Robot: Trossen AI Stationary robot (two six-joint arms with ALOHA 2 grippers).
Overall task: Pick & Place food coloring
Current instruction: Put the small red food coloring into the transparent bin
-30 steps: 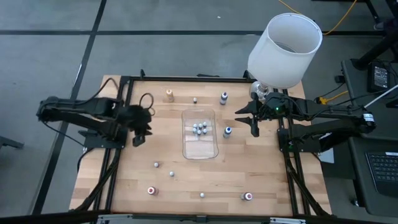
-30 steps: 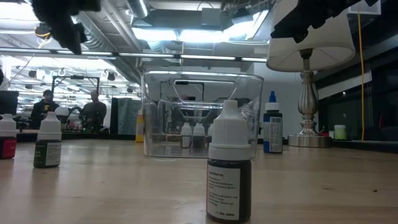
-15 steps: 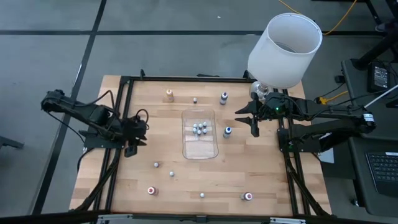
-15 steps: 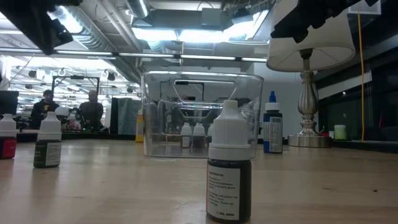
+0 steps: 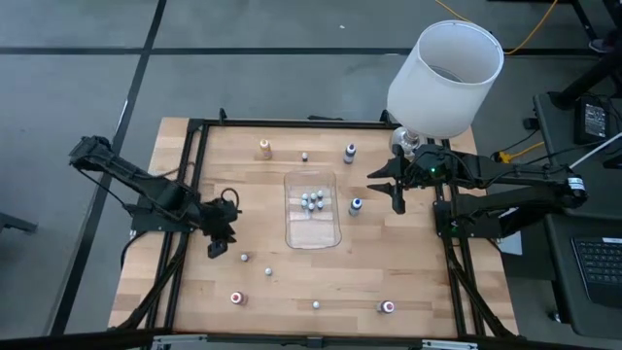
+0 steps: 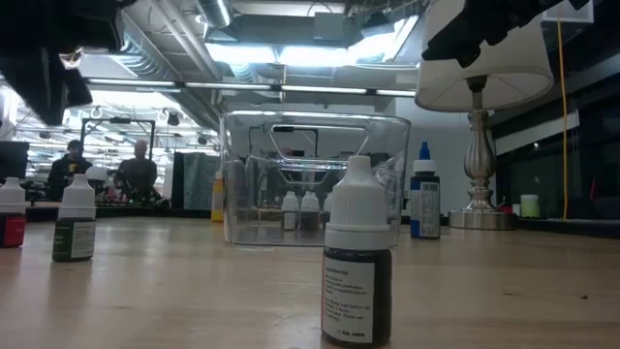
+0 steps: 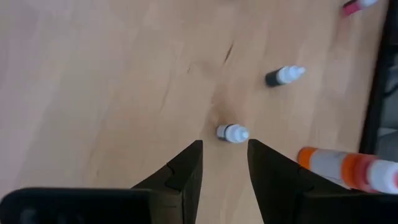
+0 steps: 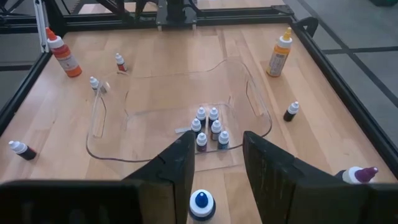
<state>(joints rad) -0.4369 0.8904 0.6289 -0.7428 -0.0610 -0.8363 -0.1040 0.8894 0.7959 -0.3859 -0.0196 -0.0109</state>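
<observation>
Your left gripper (image 7: 224,163) hung over the wooden table (image 5: 253,292) with its two dark fingers parted a little and empty, and a tiny dark bottle with a white cap (image 7: 232,132) stood just ahead of the gap between the tips. A second small dark bottle (image 7: 285,76) stood farther out past the same fingers, and a larger orange-and-white bottle (image 7: 348,168) stood close off one side of them. Your right gripper (image 8: 216,163) waited high at the far side of the table, fingers parted and empty, with a blue-capped bottle (image 8: 202,203) directly beneath and the clear rectangular plastic tray (image 8: 250,102) just beyond. Six small bottles (image 8: 209,130) stood clustered inside that tray; the rest were scattered well apart across the wood. Judged as handling: these bottles looked light, stiff plastic, smooth-sided and top-heavy, so a nudge would likely tip or roll one; take hold across the body below the cap, fingers squared to it. The table was bare pale planks, flat, framed by black rails. A big white lampshade (image 5: 445,78) stood near your right arm. The low view showed a lit workshop behind, people seated far off.
</observation>
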